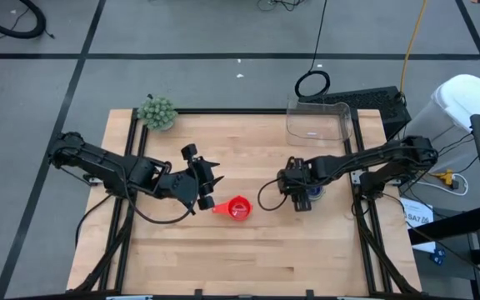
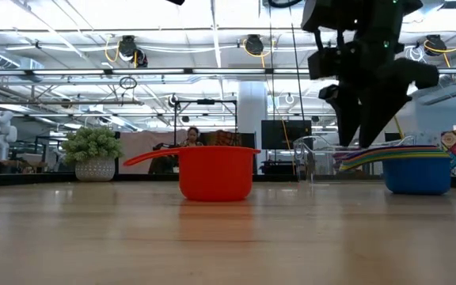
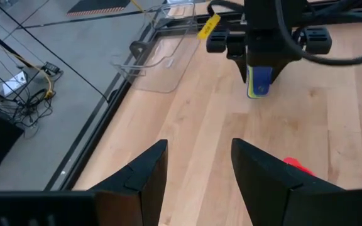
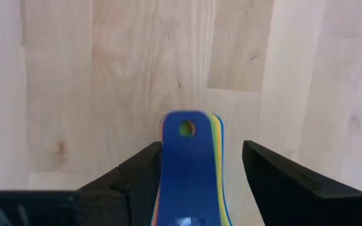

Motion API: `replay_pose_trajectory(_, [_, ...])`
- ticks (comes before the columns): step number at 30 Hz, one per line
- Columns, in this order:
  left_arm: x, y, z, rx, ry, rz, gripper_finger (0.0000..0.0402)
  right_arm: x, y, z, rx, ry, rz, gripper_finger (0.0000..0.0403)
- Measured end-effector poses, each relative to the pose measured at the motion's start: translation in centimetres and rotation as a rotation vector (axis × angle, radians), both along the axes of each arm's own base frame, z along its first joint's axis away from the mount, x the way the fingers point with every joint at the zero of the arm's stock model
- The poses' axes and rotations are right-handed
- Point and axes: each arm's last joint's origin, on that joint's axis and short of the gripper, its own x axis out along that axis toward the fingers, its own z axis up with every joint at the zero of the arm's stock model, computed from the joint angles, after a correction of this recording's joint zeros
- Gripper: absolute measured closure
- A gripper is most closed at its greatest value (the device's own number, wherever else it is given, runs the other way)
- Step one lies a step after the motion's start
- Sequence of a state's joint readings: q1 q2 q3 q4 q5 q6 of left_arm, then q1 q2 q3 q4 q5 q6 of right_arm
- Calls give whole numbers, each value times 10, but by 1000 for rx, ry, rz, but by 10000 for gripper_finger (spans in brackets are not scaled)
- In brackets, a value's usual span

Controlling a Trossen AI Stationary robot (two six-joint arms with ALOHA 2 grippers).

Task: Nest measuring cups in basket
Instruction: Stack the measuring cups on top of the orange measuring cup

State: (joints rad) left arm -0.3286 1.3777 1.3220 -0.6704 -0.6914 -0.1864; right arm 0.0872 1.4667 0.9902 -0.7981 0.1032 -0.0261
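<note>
Right end effector (image 4: 200,166) straddling the stacked measuring cups' (image 2: 406,168) handles, grip unclear, cups mostly hidden beneath it from above, red cup (image 1: 237,208) mid-surface, left end effector (image 3: 197,172) released beside it, clear basket (image 1: 317,121) at the far edge.

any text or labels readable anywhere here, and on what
No text can be read in any view.
Blue measuring cup handle: a pale mark near its base, too cut off and blurred to read.
Yellow tag beside the clear basket: no legible print.
White paper off the table's right edge: dark print, too small to read.
Red measuring cup: no marking visible.
</note>
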Motion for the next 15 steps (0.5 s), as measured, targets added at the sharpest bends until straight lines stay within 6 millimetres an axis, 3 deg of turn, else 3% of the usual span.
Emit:
replay_pose_trajectory(9, [0,0,0,-3,-2,2,222,-7,-1,2,-1,66,-16,185])
replay_pose_trajectory(15, [0,0,0,-2,-1,1,222,-8,0,1,29,64,-38,135])
